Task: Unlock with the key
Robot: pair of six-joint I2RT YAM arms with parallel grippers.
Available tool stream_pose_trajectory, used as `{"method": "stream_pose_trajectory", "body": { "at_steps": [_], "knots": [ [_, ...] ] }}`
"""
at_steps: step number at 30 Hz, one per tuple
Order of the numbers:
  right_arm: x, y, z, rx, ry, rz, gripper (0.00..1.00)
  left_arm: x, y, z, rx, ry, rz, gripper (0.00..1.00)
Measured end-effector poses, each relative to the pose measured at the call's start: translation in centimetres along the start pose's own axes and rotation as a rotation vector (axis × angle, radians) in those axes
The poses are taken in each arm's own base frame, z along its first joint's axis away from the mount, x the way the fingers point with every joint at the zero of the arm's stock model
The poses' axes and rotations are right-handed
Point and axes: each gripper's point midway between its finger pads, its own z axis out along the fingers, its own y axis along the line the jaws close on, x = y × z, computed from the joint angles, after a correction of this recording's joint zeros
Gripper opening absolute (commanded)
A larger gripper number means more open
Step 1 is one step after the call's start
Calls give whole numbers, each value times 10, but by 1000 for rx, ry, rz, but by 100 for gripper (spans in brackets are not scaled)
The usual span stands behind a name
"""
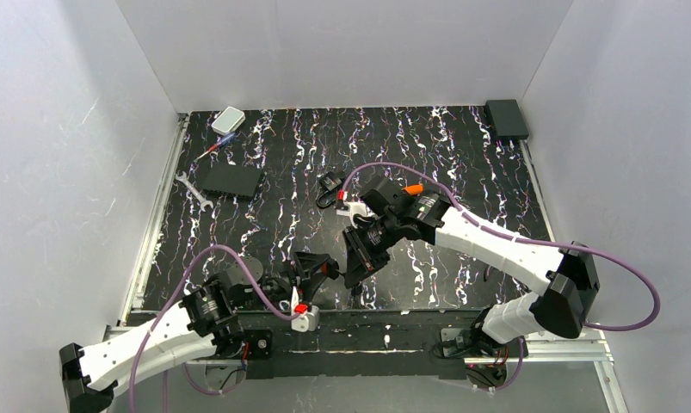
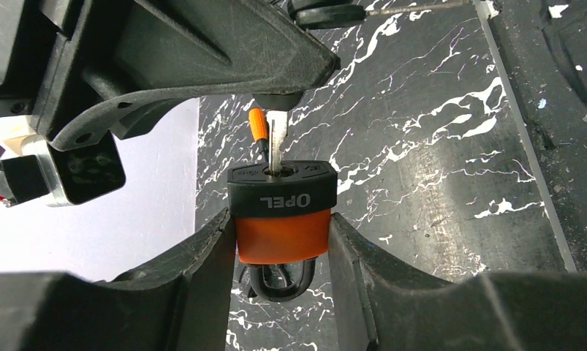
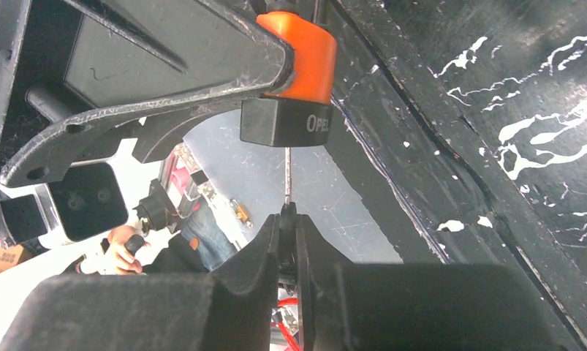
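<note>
The small orange padlock [image 2: 281, 232] has a black cap marked OPEL and is pinched between the fingers of my left gripper [image 2: 281, 245], shackle towards the wrist. The key's pale blade [image 2: 276, 142] stands in the keyhole on the black cap. In the right wrist view the thin blade [image 3: 287, 175] runs from the padlock [image 3: 297, 80] down to the key's black head, which is clamped edge-on in my right gripper [image 3: 288, 219]. From above, both grippers [image 1: 316, 268] [image 1: 357, 262] meet tip to tip near the mat's front edge.
On the black marbled mat [image 1: 462, 163] lie a silver wrench [image 1: 192, 189], a flat black box [image 1: 229, 179], an orange-handled screwdriver [image 1: 211, 148] and a white case [image 1: 228, 120] at the back left. A black box [image 1: 506, 118] sits at the back right corner. White walls enclose the mat.
</note>
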Motion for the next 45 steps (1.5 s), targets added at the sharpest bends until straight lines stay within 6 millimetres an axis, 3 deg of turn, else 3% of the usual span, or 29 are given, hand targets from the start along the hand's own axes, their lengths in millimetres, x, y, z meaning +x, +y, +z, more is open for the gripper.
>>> {"method": "stream_pose_trajectory", "body": {
  "at_steps": [15,24,27,32,45],
  "knots": [
    [-33,-20,9,178,-120,140,1,37,4,4,-24,192,-38,0],
    [-33,-24,35,263,-92,68,1,51,-9,0,12,265,-97,0],
    [-34,-29,37,293,-103,31,1,52,-12,-1,20,271,-105,0],
    [-41,-20,29,274,-155,-7,1,48,0,-7,-29,258,-91,0],
    [-45,-7,21,204,-84,72,1,43,9,-12,-46,242,-4,0]
  ]
}}
